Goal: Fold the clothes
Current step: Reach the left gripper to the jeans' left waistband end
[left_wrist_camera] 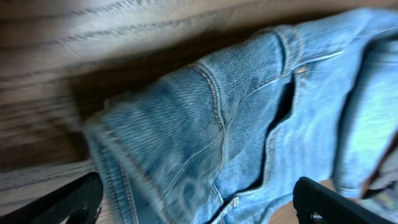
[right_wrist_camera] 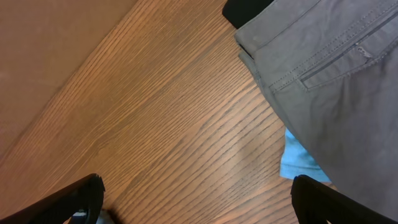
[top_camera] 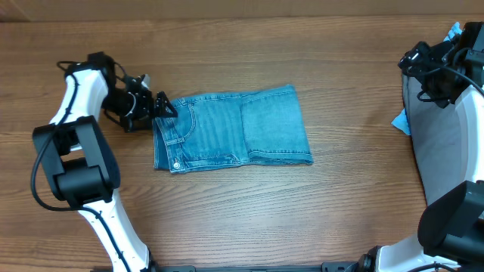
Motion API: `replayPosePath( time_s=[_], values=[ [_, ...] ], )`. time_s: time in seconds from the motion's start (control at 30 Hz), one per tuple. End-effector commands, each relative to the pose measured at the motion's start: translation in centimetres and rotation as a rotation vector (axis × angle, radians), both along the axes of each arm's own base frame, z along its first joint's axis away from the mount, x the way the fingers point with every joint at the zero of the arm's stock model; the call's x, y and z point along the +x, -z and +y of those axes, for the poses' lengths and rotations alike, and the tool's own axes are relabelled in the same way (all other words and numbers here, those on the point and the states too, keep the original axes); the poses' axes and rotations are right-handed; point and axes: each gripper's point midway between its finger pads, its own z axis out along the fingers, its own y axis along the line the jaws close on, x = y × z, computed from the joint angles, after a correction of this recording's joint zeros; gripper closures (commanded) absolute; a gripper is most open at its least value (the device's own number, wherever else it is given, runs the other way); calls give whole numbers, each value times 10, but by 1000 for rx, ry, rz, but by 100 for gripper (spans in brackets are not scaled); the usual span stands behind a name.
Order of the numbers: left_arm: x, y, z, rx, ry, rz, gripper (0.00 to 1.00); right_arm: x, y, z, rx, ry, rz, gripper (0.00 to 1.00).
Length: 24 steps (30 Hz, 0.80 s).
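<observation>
Left gripper (top_camera: 162, 106) stands open at the waistband end of the folded jeans (top_camera: 234, 128), which lie mid-worktop. Right gripper (top_camera: 414, 60) hangs open near the far right corner, beside the grey shorts (right_wrist_camera: 336, 81).

The jeans (top_camera: 231, 128), centre frame, are faded light blue. The shorts (top_camera: 437, 151) at the right edge are plain grey. The table (top_camera: 227, 53) is brown, streaked with wood grain.

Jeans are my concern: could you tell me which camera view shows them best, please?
The overhead view: it shows the jeans whole, folded on the table. The left wrist view gives only a blurred close-up of their waistband and pocket. The right wrist view shows none of them, but shorts, some light blue cloth and table.
</observation>
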Motion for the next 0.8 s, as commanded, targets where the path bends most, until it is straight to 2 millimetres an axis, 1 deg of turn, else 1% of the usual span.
replayPosePath(
  time_s=[0.0,0.13,0.27,0.33,0.47,0.53,0.63,0.77],
  values=[
    [-14,18,11,165,-7,83,0,3,-6,-3,-7,8,-16,0],
    [-20,27,28,273,-54,133,0,3,-6,-3,-7,9,-16,0],
    [-19,28,44,294,-88,128,0,3,-6,-3,-7,9,-16,0],
    [-22,30,48,276,-98,133,0,3,-6,-2,-7,8,-16,0],
    [-29,39,23,94,-45,95,0,3,-6,-3,-7,9,-16,0],
    [-33,44,11,34,-34,85,0,3,-6,-3,-7,8,-17,0],
    [-40,50,-3,-18,-28,88,0,3,-6,-3,-7,8,-16,0],
    [-57,62,-15,-37,-12,128,0,3,-6,-2,-7,8,-16,0]
  ],
)
